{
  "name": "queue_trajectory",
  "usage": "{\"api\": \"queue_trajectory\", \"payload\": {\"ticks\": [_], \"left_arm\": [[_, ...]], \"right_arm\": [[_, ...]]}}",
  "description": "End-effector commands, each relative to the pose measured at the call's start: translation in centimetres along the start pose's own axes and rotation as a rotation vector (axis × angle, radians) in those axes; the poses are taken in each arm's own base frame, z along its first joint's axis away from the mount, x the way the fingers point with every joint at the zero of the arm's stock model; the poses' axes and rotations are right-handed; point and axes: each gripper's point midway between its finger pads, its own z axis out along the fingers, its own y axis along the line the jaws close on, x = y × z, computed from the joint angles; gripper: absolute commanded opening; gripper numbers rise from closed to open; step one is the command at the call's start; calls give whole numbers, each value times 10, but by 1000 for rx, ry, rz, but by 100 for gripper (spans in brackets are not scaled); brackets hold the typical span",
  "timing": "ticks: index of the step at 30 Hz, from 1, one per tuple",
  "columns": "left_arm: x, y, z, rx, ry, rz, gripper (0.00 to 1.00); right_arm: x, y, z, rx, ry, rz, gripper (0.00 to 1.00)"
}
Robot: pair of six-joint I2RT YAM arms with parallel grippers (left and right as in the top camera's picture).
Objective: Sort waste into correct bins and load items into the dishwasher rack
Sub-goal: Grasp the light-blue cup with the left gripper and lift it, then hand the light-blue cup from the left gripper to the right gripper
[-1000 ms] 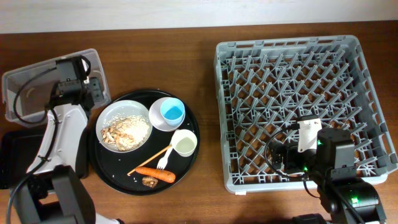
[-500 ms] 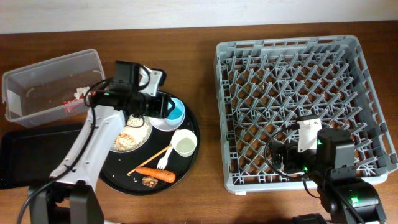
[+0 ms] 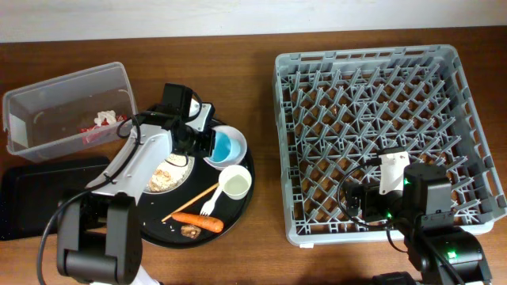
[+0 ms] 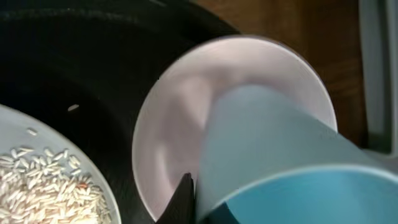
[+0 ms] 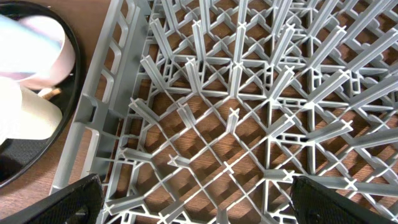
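- Far-left corner of the table: clear tub holding a red-and-white wrapper near its right wall.
- Left edge, nearer the camera: flat black tray, partly cut off by the frame.
- Left of centre: round black tray carrying a white plate of pale scraps, white cup, plastic fork, carrot and brown bits.
- Far edge of that round tray: left gripper right up against the light blue cup sitting in the small white bowl; one dark finger seen at the cup's outer wall, hold impossible to tell.
- Right half of the table: grey dishwasher rack, pegs upright, wood showing through the lattice floor.
- Near edge of the rack: right gripper, fingers spread wide, gripping nothing.
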Motion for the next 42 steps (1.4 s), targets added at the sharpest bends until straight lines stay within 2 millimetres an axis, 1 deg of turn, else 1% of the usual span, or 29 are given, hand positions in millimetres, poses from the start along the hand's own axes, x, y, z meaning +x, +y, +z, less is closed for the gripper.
{"api": "queue_trajectory", "payload": {"ticks": [1,3,4,5,6,7,9,11,12,13,14,16,18,19,21,23,26,30,32,34,38,41,42], "left_arm": [[-22,5,-22,-5,-53,-11,0],[-36,10,-49,6,-88,-40,0],[-43,7,-63,43,-107,-51,0],[-51,-2,-78,116,-136,-56,0],[-57,-14,-90,207,-160,-54,0],[-58,-23,-96,272,-171,-50,0],[-58,-49,-107,442,-175,-41,0],[-56,-70,-115,572,-168,-19,0],[-54,-83,-119,633,-160,-5,0],[-52,-97,-120,681,-146,14,0],[-49,-107,-121,706,-135,29,0],[-41,-131,-121,757,-96,65,0],[-29,-159,-120,803,-49,109,0],[-25,-168,-120,822,-34,125,0],[-15,-192,-127,909,-1,162,0],[-8,-208,-135,983,22,183,0],[-4,-216,-141,1027,36,192,0],[0,-228,-161,1161,53,194,0],[2,-231,-161,1167,60,200,0],[7,-237,-161,1173,74,213,0],[11,-243,-160,1177,89,227,1],[12,-244,-160,1177,91,229,1],[12,-244,-160,1177,91,229,0]], "right_arm": [[-8,2,-6,-4,-24,1,99],[-8,2,-6,-1,-25,1,99],[-8,1,-6,-1,-25,1,99],[-9,0,-6,7,-30,2,99],[-11,-1,-6,16,-38,2,99],[-14,-2,-6,21,-51,1,99],[-23,-2,-7,20,-83,-4,99],[-35,3,-12,-5,-121,-11,99],[-42,11,-14,-49,-131,-47,99],[-48,25,-16,-124,-137,-109,99],[-53,36,-17,-186,-133,-152,99],[-57,54,-13,-294,-111,-217,99],[-57,72,-10,-415,-108,-305,99],[-57,81,-12,-477,-116,-341,99],[-55,103,-17,-635,-142,-409,99],[-55,116,-23,-735,-170,-455,99],[-56,127,-33,-816,-222,-518,99],[-62,129,-34,-819,-270,-572,98],[-67,133,-39,-850,-310,-589,99],[-77,137,-45,-869,-374,-624,99],[-84,137,-46,-859,-410,-647,99],[-86,137,-44,-858,-415,-650,100],[-86,137,-43,-859,-413,-648,97]]}}
